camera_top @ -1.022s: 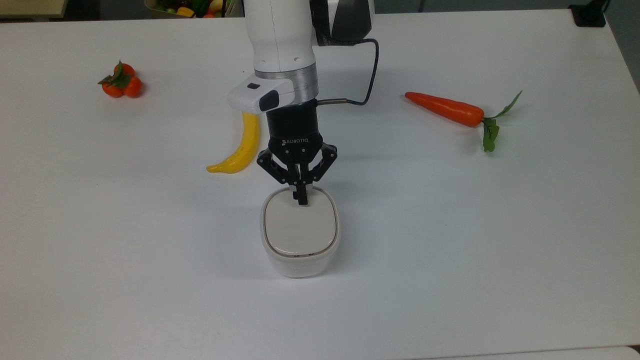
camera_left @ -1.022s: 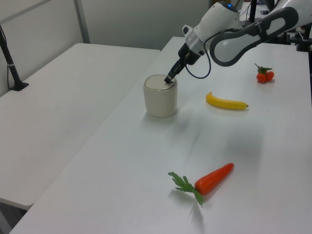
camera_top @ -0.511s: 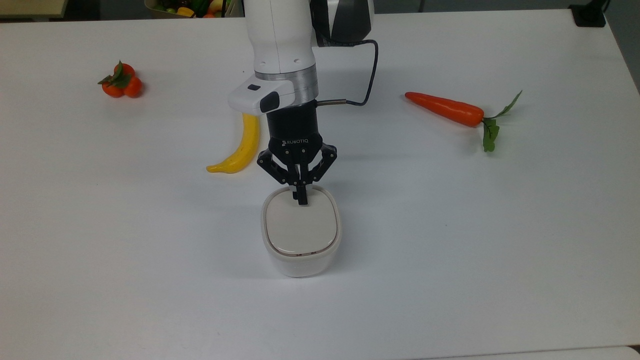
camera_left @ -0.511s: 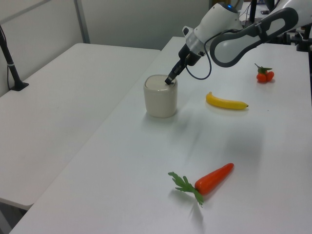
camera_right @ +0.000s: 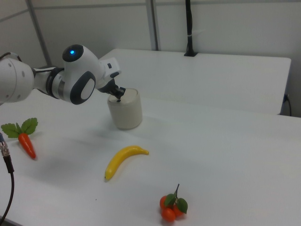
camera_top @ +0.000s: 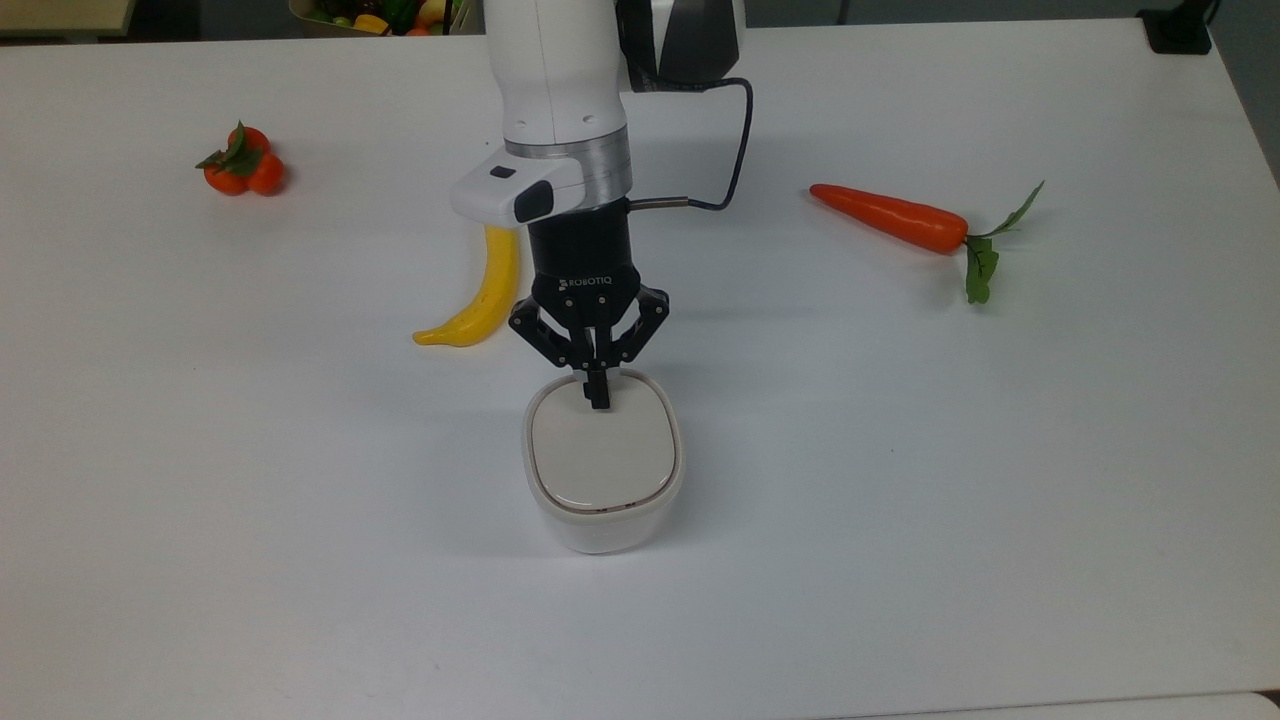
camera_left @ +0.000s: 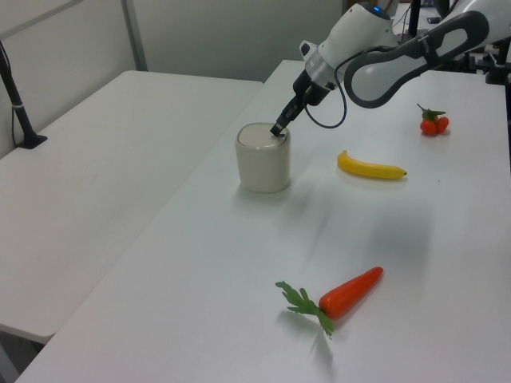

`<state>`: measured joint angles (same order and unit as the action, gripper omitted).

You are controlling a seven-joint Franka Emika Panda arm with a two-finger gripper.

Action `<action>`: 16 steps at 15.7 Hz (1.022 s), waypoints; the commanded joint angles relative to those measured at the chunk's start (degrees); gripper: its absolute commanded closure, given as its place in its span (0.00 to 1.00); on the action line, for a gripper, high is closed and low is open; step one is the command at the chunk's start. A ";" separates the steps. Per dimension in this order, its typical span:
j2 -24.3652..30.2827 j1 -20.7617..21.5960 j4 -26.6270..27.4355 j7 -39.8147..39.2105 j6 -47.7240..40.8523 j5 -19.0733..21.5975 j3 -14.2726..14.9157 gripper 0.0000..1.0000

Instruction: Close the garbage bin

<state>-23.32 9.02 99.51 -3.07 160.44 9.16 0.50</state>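
**Q:** What does the figure show at the tool?

**A:** The gripper (camera_top: 598, 400) points down from the white arm (camera_top: 556, 80), its two fingers pressed together into a single black tip with nothing between them. That tip rests on the beige lid (camera_top: 601, 445) near the lid's far edge in the top view. In the left view the gripper (camera_left: 277, 130) meets the lid at its rim on the arm's side; in the right view the gripper (camera_right: 117, 98) sits at the top edge of the bin.

**Q:** Where is the garbage bin, and in what condition?

**A:** The garbage bin (camera_top: 603, 515) stands upright on the white table (camera_top: 900, 500), directly under the fingertips. Its lid lies flat within the rim, a thin dark seam tracing its outline. The white body shows in the left view (camera_left: 263, 166) and the right view (camera_right: 125, 113).

**Q:** What else lies around the tool?

**A:** A banana (camera_top: 478, 298) lies just beside the gripper's body on the top view's left, apart from the bin. A carrot (camera_top: 890, 217) with green leaves lies well apart on the top view's right. A cluster of small orange fruits (camera_top: 240, 164) lies far off on the top view's left. A black cable (camera_top: 738, 150) loops from the wrist.
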 commanded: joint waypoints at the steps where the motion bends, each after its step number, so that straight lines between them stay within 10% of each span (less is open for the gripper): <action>1: 4.59 -0.84 1.48 -0.44 -5.12 -0.11 -0.06 1.00; 8: 14.25 -1.64 1.31 -0.36 -24.97 0.51 0.64 0.99; 12: 20.14 -2.25 -0.27 -0.36 -40.34 3.14 2.49 0.59; 15: 23.04 -2.16 -1.51 -0.96 -50.02 3.23 3.28 0.00; 16: 23.84 -2.16 -1.51 -0.62 -51.79 2.80 3.28 0.00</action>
<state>-2.52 6.77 97.80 -3.04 114.95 11.15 3.41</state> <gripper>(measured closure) 0.467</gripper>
